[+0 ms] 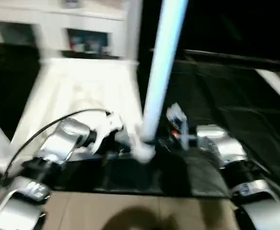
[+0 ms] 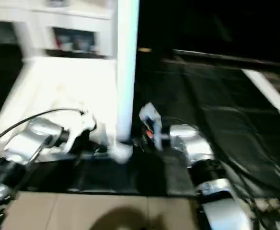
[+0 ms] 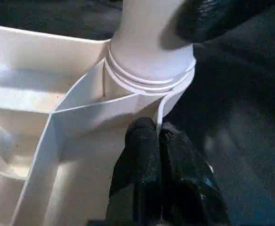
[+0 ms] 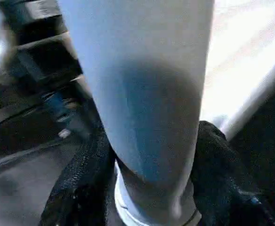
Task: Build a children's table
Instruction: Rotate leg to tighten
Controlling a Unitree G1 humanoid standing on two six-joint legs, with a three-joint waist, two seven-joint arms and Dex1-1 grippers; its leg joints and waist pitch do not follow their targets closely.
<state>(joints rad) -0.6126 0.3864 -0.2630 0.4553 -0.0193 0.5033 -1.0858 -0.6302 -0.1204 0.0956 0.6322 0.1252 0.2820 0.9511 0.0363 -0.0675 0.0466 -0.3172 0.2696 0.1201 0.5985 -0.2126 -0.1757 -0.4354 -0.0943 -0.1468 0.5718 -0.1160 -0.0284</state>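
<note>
Left gripper [image 3: 158,141]: seen in its wrist view with both black fingers closed on the rim of the table top, just below the corner socket.
Right gripper [image 4: 151,188]: seen in its wrist view with one black finger [image 4: 81,179] on each side of the upright leg, near its lower end; the fingers are closed against the leg and grip it.
Upright leg [image 1: 160,72]: a long white round leg, stood nearly vertical in the head views, its thick lower end seated in the corner socket [image 3: 149,70]; ring lines are seen around the foot of the leg where it meets the socket.
Table top [image 1: 82,96]: white plastic, laid underside up on a black mat [image 1: 216,105]; the ribs of the underside are seen in the left wrist view. It lies ahead of the left forearm, with the socketed corner nearest the grippers.
Second leg [image 1: 276,86]: laid flat on the mat at the far right, well apart from the top.
Cabinet [image 1: 77,28]: white, with glass doors, stood behind the table top.
</note>
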